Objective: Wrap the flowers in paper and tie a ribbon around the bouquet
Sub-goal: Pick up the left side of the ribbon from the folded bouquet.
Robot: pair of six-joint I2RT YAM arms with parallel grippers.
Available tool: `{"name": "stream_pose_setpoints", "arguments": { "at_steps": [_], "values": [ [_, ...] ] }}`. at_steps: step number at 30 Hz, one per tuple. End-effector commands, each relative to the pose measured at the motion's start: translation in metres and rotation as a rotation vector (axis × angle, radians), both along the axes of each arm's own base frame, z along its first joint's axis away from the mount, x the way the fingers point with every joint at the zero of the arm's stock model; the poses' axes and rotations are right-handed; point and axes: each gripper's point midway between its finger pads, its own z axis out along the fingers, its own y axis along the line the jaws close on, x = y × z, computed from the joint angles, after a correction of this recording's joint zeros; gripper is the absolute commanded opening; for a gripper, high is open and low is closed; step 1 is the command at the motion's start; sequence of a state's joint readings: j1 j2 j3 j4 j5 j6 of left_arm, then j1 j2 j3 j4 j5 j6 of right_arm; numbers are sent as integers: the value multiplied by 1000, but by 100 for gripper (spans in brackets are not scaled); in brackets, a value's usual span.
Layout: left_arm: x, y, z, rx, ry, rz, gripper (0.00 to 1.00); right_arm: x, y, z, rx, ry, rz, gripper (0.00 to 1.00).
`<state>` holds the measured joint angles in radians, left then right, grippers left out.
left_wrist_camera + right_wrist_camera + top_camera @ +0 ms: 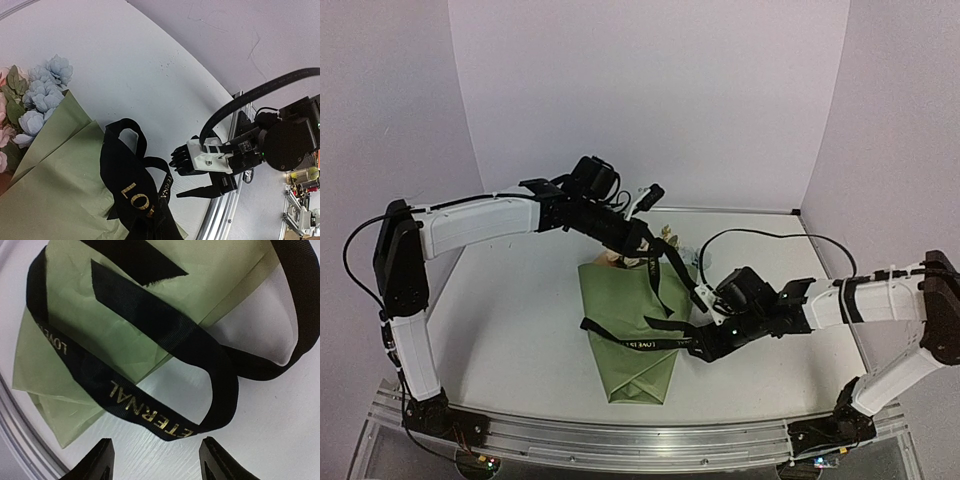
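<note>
One step looks done, flowers (45, 95) wrapped in olive paper (620, 320); the black ribbon (150, 420) drapes loosely, untied, pinched by the left gripper (642, 243) while the right gripper (157, 445) hangs released.

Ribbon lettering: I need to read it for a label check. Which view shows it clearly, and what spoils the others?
Right wrist: the ribbon fills the frame, ETERNAL legible though slightly soft. Left wrist: big gold LO, the rest lost in folds; wide-angle lens curves the table edge. Top external: evenly lit, lettering too small to read.
</note>
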<state>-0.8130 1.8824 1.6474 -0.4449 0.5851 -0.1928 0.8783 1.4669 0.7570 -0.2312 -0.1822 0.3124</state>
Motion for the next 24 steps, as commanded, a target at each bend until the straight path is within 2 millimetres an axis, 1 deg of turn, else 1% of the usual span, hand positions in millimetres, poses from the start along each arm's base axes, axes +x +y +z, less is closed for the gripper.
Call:
{"name": "stream_pose_setpoints", "arguments": {
  "at_steps": [1,4,7,9,11,12,16,17,19,20,24],
  "values": [
    [-3,6,41,-45,-25,-3,0,29,-2,-1,-105,-185,-29,63],
    [-4,8,44,-42,-23,2,0,34,-4,-8,-142,-214,-44,64],
    [-5,10,46,-40,-16,5,0,38,0,-16,-160,-210,-48,62],
    [-6,12,48,-36,-14,7,0,40,2,-19,-178,-219,-56,56],
    [-6,14,49,-32,-15,14,0,43,1,-17,-192,-239,-72,49],
    [-6,16,50,-30,-15,19,0,44,-1,-14,-207,-250,-83,43],
    [-3,24,47,-24,6,46,0,43,-19,7,-278,-284,-118,12],
    [-2,27,45,-23,20,52,0,42,-23,12,-288,-289,-120,7],
    [-3,31,44,-25,53,54,0,40,-31,26,-314,-293,-127,1],
    [-4,34,44,-27,74,53,0,38,-35,33,-330,-293,-131,0],
    [-16,44,52,-60,129,20,0,31,-52,59,-404,-288,-148,0]
  ]
}}
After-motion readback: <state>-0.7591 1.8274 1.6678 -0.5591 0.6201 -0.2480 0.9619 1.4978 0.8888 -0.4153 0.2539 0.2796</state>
